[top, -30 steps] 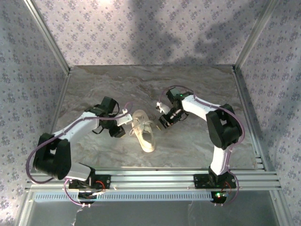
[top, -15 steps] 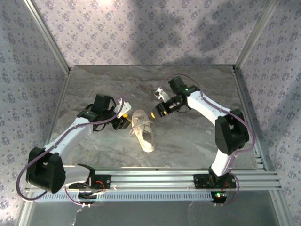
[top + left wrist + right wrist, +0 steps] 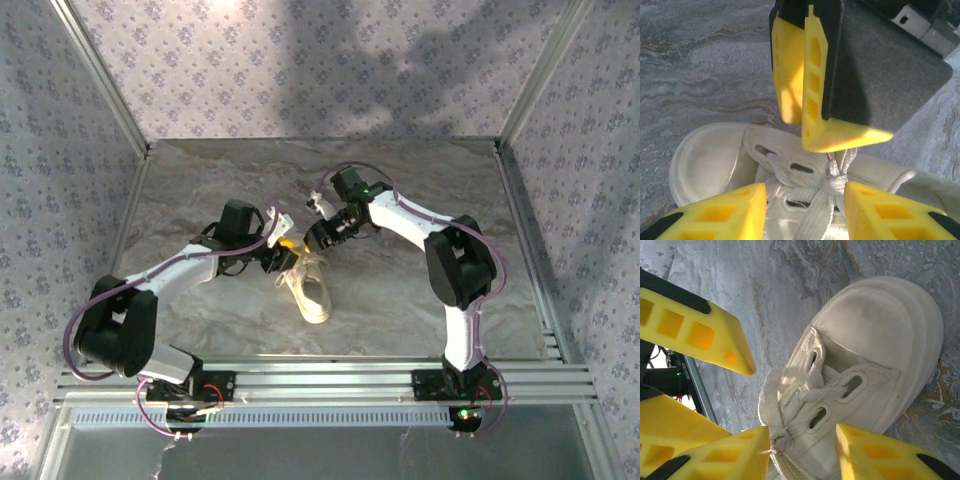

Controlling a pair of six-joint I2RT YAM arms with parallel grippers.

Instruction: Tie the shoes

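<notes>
Lace pickup is in hand: the sneaker (image 3: 315, 295) laces (image 3: 827, 175) are straddled by left gripper (image 3: 806, 192) and right gripper (image 3: 802, 432), fingers (image 3: 880, 215) parted and seemingly empty; loose ends must be pinched next.

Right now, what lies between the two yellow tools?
The laced front of the sneaker: its white laces cross between the left tool and the right tool, clearest in the left wrist view.

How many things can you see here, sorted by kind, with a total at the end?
sneaker: 1
robot arms: 2 (left arm, right arm)
total: 3
</notes>
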